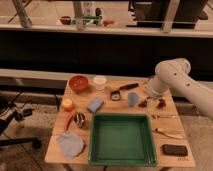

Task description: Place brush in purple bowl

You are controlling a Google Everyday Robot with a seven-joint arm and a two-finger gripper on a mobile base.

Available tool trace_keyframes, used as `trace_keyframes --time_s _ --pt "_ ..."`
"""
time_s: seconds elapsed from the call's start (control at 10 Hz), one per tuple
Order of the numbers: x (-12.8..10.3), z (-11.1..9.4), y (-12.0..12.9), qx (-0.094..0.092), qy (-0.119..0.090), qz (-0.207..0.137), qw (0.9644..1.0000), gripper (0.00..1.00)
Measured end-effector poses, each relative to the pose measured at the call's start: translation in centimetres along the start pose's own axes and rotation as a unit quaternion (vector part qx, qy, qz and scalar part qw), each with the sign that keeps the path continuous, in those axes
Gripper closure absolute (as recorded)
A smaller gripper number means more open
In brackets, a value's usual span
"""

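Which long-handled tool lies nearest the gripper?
The brush, black handle and round head, just left of the gripper at the back right. The pale utensils lie farther forward, right of the green tray.

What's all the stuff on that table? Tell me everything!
table: one, wooden, centre
tray: one, green, front middle
bowl: one, red, back left
cup: one, white, beside the bowl
brush: one, black, back middle, lying flat
blue block: one, behind tray's back left corner
cloth: one, grey-blue, front left
black block: one, front right
pale utensils: two, yellowish, right of tray
small items: several, mixed colours, around the tray
arm: one, white, back right
end effector: one, at arm's tip, right of brush, open
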Motion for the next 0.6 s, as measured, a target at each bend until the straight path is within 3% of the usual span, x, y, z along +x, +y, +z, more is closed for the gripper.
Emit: trace_keyframes --time_s 0.4,0.6 --pt "-0.1 0.0 -0.1 0.002 -0.001 -0.001 1.0 0.2" --pt "-0.8 0.4 -1.0 0.012 -0.014 -0.01 0.9998 0.2"
